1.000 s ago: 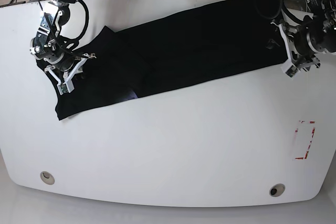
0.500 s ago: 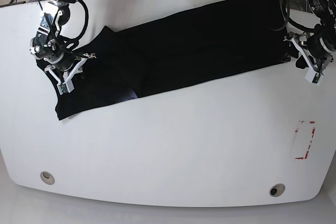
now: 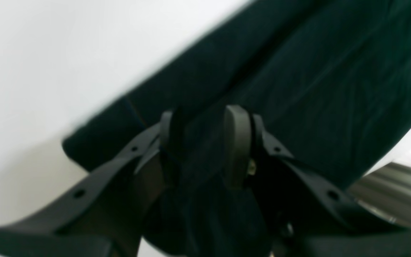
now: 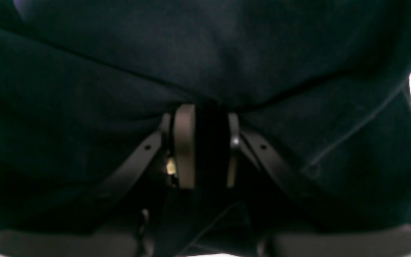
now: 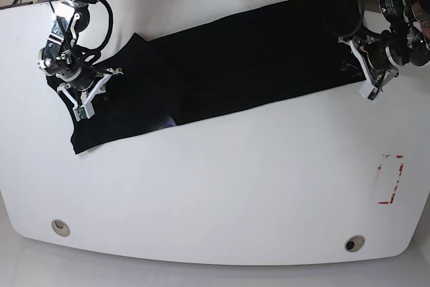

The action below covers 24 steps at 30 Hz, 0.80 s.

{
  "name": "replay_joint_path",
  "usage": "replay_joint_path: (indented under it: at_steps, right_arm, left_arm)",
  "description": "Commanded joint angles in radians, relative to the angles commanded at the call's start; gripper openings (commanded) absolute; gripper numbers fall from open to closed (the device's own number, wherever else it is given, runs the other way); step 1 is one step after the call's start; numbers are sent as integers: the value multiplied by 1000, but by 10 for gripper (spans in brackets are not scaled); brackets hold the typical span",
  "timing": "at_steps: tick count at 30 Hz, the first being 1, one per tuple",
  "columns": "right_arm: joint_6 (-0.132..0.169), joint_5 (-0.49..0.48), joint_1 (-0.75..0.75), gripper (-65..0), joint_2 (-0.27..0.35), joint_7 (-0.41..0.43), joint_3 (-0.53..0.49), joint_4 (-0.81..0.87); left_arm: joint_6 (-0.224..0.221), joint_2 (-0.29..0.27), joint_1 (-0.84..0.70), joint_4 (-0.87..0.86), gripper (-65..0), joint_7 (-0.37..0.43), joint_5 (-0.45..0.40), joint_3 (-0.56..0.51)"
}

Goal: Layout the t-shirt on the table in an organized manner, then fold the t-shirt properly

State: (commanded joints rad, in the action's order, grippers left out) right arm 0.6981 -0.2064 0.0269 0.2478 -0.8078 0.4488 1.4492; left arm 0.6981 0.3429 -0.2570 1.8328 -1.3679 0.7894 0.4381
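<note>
The t-shirt point(image 5: 228, 65) is lying stretched out as a long black band across the far half of the bench point(image 5: 222, 193), running from about 9 o'clock up toward 2 o'clock in the base view, with its lower left corner pointing down toward 8 o'clock. The right gripper point(image 5: 86, 92) is sitting on the cloth at the 9 o'clock end; in its wrist view the right gripper point(image 4: 205, 142) is showing its jaws drawn close together with a dark fold of the t-shirt point(image 4: 205, 53) pinched between them, fabric filling nearly the whole view. The left gripper point(image 5: 366, 72) is working at the 2 o'clock end of the shirt, right at the cloth's edge near the bench's rim. In the left wrist view the left gripper point(image 3: 202, 142) is holding its jaws narrowly apart over the t-shirt point(image 3: 298, 71) with nothing caught between them, the white bench point(image 3: 48, 53) showing at 10 o'clock beside the hem. On the near side of the bench, well apart from the shirt, a red tape rectangle point(image 5: 390, 179) is lying at 4 o'clock, and two grey grommet holes point(image 5: 60, 227) are sitting along the front edge.
</note>
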Motion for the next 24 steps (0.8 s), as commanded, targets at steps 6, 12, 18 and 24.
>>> replay_joint_path:
  at_steps: [6,12,18,24]
  right_arm:
    - [0,0,0,-534,0,0,0,0]
    - [0,0,0,-534,0,0,0,3]
    - [0,-2,2,-534,0,-11,0,28]
    - [0,-2,-3,-534,0,-40,2,51]
  left_arm:
    - [0,69,-81,8,-481,0,-3,-77]
    - [0,120,-149,8,-481,0,-2,-118]
    - [0,164,-187,8,-481,0,-6,-172]
    - [0,203,-195,-23,-481,2,-71,-203]
